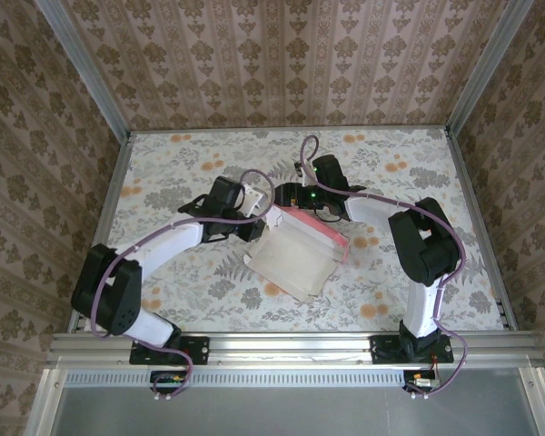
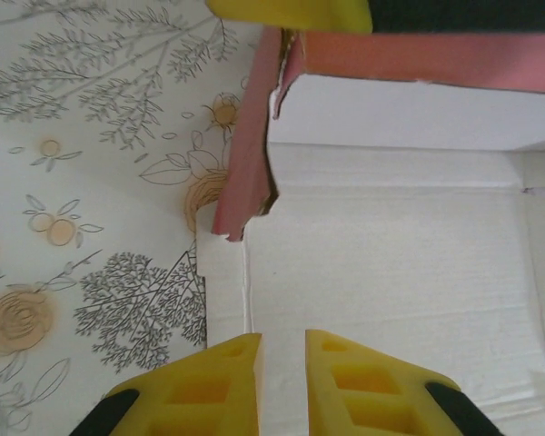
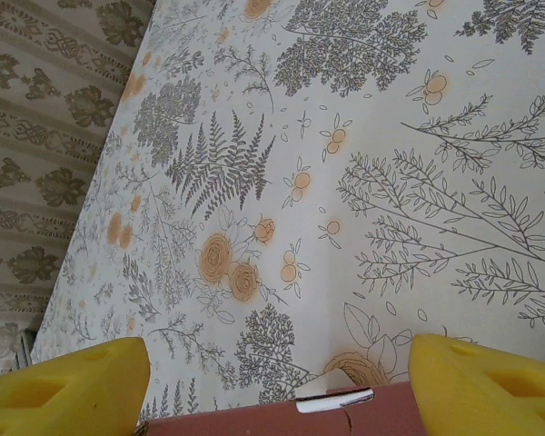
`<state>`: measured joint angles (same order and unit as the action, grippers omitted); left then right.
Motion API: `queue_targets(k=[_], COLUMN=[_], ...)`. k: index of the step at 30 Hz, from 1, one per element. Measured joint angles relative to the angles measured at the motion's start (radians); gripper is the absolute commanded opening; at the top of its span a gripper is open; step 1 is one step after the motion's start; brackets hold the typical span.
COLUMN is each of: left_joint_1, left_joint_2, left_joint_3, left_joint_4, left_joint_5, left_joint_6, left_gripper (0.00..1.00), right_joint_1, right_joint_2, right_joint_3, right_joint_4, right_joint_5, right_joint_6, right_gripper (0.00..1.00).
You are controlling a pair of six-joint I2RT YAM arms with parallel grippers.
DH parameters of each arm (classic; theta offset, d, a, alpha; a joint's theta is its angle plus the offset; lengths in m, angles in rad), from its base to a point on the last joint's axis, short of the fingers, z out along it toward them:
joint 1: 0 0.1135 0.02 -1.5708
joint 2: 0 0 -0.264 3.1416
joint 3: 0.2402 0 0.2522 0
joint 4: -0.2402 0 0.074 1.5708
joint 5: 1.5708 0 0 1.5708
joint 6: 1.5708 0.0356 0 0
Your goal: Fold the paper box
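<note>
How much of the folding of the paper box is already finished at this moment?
Done: the paper box has its pink far wall standing up. In hand: the open right gripper straddles that wall's top edge; the left gripper, fingers narrowly apart, hovers over the pale floor. Left: the near side looks low and unfolded, and nothing closes the top.

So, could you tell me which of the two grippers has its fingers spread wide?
The right gripper: its yellow fingers stand far apart, whereas the left gripper's nearly touch over the paper box.
</note>
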<state>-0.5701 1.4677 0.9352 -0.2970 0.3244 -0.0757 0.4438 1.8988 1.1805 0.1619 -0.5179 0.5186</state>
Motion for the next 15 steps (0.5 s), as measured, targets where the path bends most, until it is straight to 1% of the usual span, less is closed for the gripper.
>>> queue_targets(k=[5,7,10,15], left_joint_1=[0.045,0.07,0.093,0.094], left_joint_2=[-0.029,-0.027,-0.016,0.045], left_joint_3=[-0.063,-0.098,-0.145,-0.169], left_joint_4=[0.042,0.077,0.169,0.32], left_joint_5=[0.024,0.032,0.04,0.064], left_joint_6=[-0.003,-0.005,-0.003,0.023], left_gripper=[0.19,0.22,0.23,0.27], right_joint_1=[0.0,0.0,0.0,0.0], right_joint_2=[-0.003,-0.004,-0.005,-0.008], right_joint_3=[-0.011,-0.011,-0.012,-0.018], right_joint_4=[0.016,0.016,0.016,0.019], right_joint_5=[0.0,0.0,0.0,0.0], right_joint_6=[0.0,0.0,0.0,0.0], right_gripper=[0.76,0.75,0.75,0.75])
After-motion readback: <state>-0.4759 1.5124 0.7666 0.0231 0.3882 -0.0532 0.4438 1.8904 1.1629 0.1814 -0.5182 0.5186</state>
